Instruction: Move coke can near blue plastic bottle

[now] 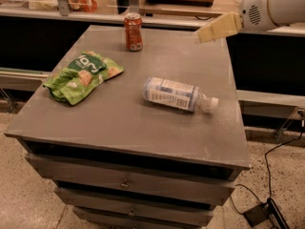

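The coke can (133, 31), red with a silver top, stands upright near the far edge of the grey table (119, 123). The blue plastic bottle (177, 94) lies on its side in the middle right of the table, white cap pointing right. The gripper (215, 28) reaches in from the upper right on a white arm. It hovers above the table's far right part, to the right of the can and well apart from it.
A green snack bag (82, 75) lies on the table's left side. The table is a cabinet with drawers (125, 182) below. Counters and shelving run behind it. A black cable and a floor box (267, 213) lie at the lower right.
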Robot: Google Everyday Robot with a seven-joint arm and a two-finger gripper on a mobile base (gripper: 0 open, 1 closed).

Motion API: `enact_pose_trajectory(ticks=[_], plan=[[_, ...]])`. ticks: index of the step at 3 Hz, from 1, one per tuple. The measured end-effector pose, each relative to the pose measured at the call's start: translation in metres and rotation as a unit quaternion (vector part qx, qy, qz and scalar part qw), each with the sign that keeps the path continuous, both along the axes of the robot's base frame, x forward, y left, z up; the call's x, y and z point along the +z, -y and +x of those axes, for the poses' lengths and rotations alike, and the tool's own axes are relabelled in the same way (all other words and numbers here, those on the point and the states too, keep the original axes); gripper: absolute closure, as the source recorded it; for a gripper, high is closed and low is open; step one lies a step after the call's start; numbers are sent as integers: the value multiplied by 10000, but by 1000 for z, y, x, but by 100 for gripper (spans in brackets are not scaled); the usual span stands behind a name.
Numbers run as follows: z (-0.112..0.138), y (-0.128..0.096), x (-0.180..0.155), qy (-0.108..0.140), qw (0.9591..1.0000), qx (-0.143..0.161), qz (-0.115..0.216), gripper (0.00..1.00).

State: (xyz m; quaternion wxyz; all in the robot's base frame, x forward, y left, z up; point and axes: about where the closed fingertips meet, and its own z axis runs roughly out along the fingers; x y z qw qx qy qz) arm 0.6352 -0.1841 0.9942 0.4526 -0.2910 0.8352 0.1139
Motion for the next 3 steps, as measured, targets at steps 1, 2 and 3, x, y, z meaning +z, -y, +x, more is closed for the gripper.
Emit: enact_pose_trajectory(ticks=[1,2,3], plan=[[29,-17,1,261,9985,-124,472,0],[29,-17,1,261,9985,-122,472,0],[34,-24,-2,360,9978,-120,546,0]])
